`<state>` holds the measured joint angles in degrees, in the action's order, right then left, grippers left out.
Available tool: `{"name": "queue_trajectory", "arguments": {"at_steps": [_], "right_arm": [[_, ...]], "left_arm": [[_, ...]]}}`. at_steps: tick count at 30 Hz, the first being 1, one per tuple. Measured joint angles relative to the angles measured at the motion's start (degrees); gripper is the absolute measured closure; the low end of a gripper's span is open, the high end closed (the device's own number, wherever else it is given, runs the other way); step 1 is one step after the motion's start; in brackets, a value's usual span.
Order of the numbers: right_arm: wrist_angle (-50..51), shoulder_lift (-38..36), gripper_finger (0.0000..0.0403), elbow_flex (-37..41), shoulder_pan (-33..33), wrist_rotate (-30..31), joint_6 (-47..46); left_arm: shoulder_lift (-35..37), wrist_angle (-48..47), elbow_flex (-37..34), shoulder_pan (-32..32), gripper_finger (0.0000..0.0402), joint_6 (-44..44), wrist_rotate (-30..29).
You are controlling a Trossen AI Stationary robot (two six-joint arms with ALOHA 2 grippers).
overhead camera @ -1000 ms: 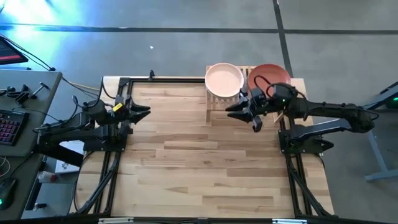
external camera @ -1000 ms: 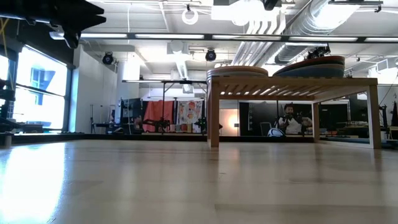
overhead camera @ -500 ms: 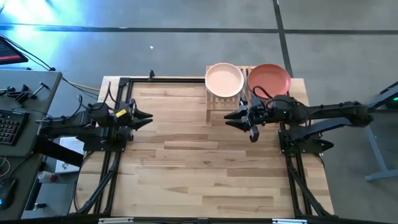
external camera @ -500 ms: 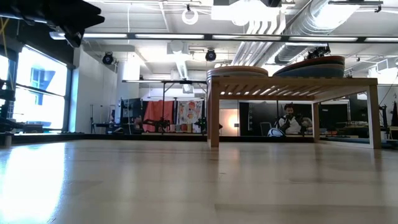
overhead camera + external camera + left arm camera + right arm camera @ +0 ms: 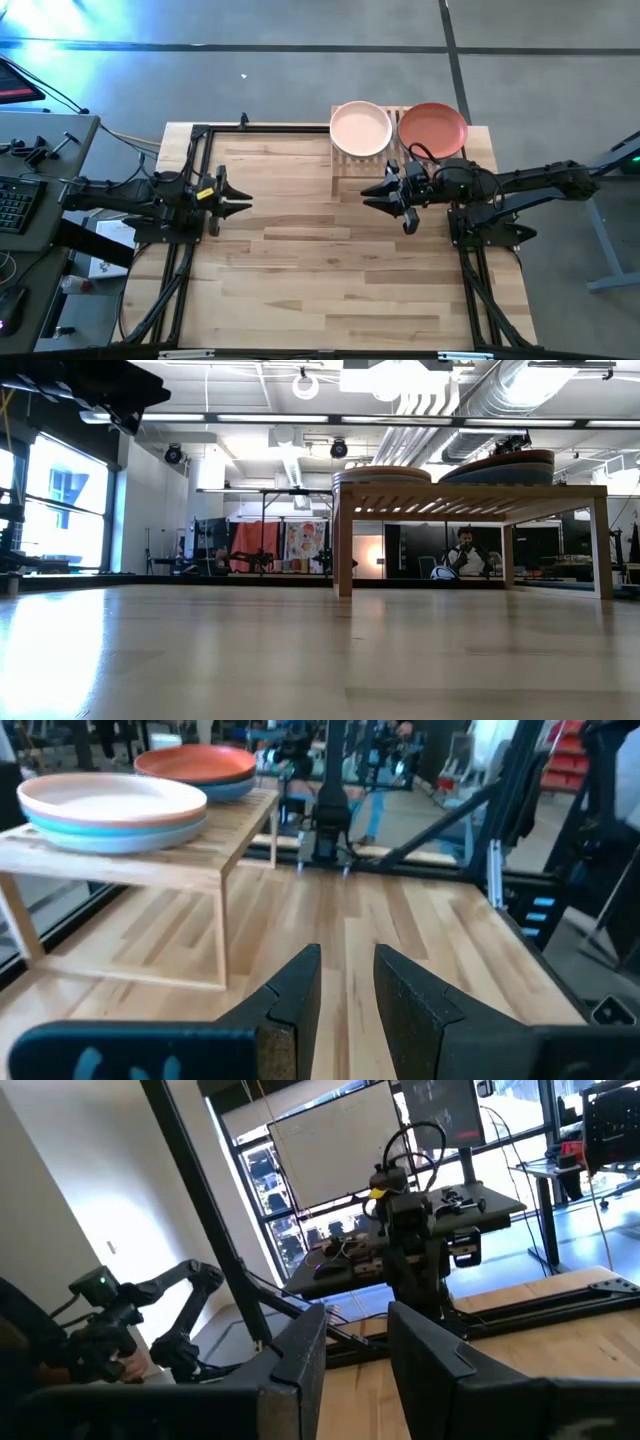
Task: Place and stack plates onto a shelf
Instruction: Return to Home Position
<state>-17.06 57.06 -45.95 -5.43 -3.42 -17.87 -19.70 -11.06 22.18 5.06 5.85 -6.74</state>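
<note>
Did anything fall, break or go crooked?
Nothing stands out. Two neat stacks sit on the shelf, the peach plate topping one, the orange-red plate the other. The left end effector and right end effector hover open and empty above the table.

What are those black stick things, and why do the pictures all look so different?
They are two robot arms working at a wooden table. Each arm ends in a two-finger hand. One picture looks straight down from above. One sits at table height and looks across. Two come from little cameras on the arms' wrists. On the low wooden shelf stand two stacks of plates: one has a peach plate on top, the other an orange-red plate. The left hand and the right hand are both open and hold nothing. Both are over the table, not touching the plates.
</note>
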Motion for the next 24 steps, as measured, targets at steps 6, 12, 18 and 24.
{"name": "queue_trajectory", "arguments": {"at_steps": [6,12,18,24], "right_arm": [[-0.51,0.00,0.0308,0.00,-0.26,0.00,-1.16],[-0.62,0.00,0.0308,0.00,-0.26,-0.07,-1.56],[-0.87,0.00,0.0308,-0.02,-0.24,-0.11,-2.86],[-0.90,-0.02,0.0308,0.00,-0.24,-0.15,-4.67]], "left_arm": [[1.07,8.04,-6.79,1.91,0.0319,1.78,-0.01],[1.43,8.02,-8.86,3.56,0.0319,2.10,-1.24],[1.40,12.85,-14.46,4.78,0.0319,3.46,-2.54],[1.40,17.68,-18.30,6.36,0.0319,4.44,-2.68]]}}
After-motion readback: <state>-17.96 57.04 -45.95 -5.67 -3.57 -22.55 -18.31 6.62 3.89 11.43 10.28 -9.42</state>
